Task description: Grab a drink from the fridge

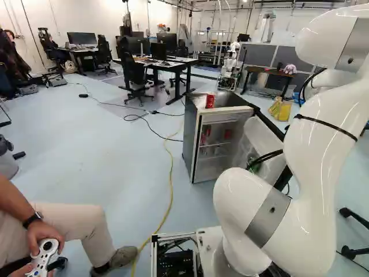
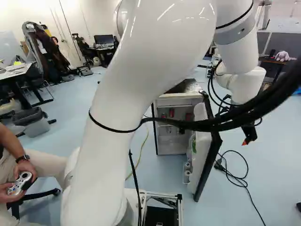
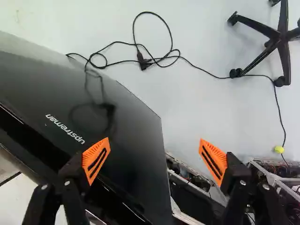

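The gripper (image 2: 248, 137) hangs right of the mini fridge's open door (image 2: 203, 150), its jaws spread wide over the door's dark outer face and the floor (image 3: 183, 108). Red cans (image 2: 171, 112) stand inside the mini fridge (image 1: 188, 138), left of the door; another red can (image 1: 210, 101) stands on top.

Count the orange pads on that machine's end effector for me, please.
2, one on each side of the open end effector: one pad shows against the fridge's dark door, the other pad largely against the pale floor. Neither is hidden.
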`<state>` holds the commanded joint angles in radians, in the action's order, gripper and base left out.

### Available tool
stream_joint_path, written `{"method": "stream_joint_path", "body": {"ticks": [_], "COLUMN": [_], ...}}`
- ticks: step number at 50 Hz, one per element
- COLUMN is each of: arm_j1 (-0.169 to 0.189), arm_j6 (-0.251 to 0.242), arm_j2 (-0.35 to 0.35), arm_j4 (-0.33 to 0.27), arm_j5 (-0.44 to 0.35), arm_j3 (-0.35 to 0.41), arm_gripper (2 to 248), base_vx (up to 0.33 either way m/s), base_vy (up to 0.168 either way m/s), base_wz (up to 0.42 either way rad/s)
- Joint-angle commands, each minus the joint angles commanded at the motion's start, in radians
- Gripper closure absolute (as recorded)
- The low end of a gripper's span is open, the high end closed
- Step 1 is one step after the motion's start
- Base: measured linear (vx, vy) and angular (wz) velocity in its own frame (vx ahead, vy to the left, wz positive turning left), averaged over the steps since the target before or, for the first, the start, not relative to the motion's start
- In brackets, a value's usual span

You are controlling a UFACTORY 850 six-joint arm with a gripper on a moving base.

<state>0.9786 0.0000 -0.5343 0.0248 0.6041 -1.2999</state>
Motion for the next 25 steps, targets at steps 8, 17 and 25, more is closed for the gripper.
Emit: {"method": "stream_joint_path", "body": {"ticks": [8,17,25], "arm_j1": [-0.007,-0.015,-0.025], "arm_j6": [0.000,0.000,0.000], "arm_j2": [0.020,0.042,0.061], "arm_j4": [0.000,0.000,0.000], "arm_j5": [0.004,0.004,0.004], "arm_j3": [0.029,0.061,0.089], "arm_gripper": [3,3,3], "base_vx": [0.000,0.000,0.000], "base_vy": [0.000,0.000,0.000], "base_wz": [0.000,0.000,0.000]}}
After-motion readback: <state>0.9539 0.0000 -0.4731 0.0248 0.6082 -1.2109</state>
